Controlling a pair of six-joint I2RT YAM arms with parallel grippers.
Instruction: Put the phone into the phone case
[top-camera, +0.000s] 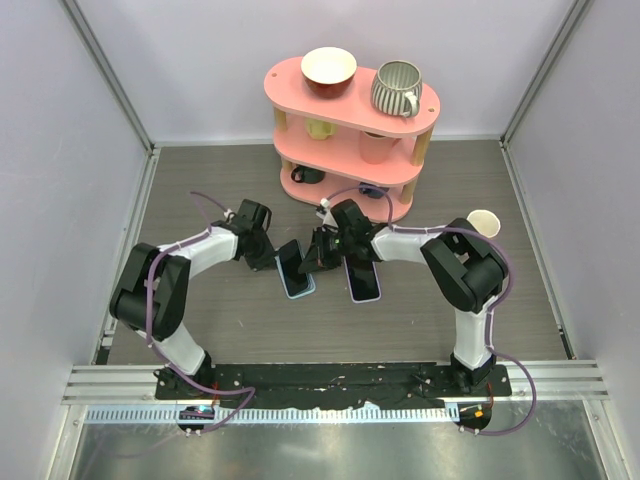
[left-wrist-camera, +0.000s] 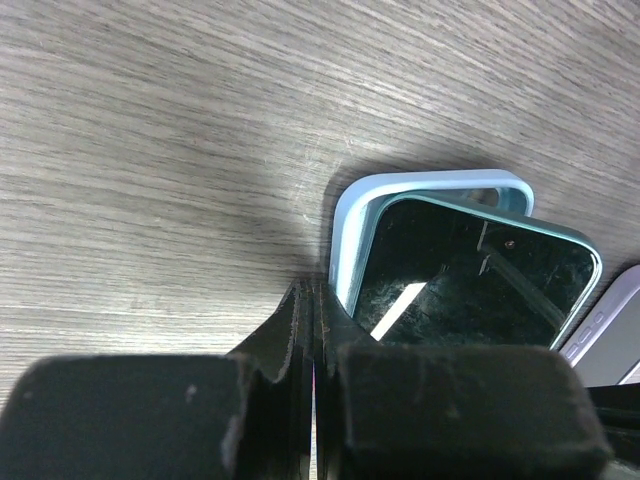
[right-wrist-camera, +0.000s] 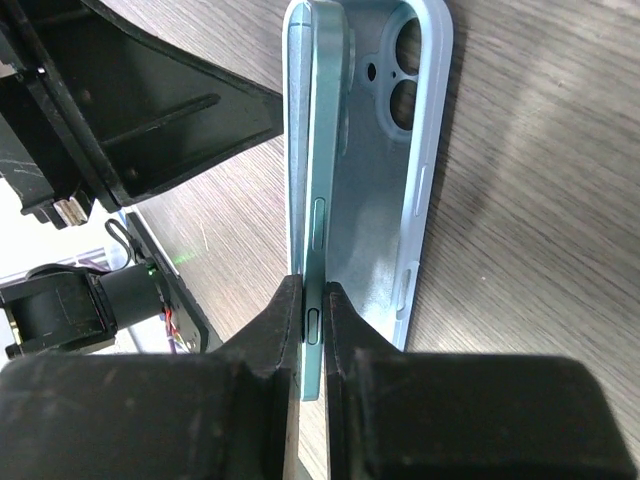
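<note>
A light blue phone case (top-camera: 303, 291) lies on the table between my two grippers. A teal phone (top-camera: 292, 264) with a black screen sits tilted in it, one long edge down in the case, the other raised. My right gripper (right-wrist-camera: 313, 300) is shut on the phone's raised long edge (right-wrist-camera: 325, 150), above the case's inside (right-wrist-camera: 385, 190). My left gripper (left-wrist-camera: 313, 292) is shut and empty, its tips against the case's outer rim (left-wrist-camera: 348, 225) beside the phone's screen (left-wrist-camera: 470, 280). In the top view the left gripper (top-camera: 272, 258) and the right gripper (top-camera: 318, 254) flank the phone.
A second phone with a lavender edge (top-camera: 362, 281) lies just right of the case, also in the left wrist view (left-wrist-camera: 612, 330). A pink three-tier shelf (top-camera: 290, 85) with a bowl, a mug and cups stands behind. A paper cup (top-camera: 483, 222) stands at the right.
</note>
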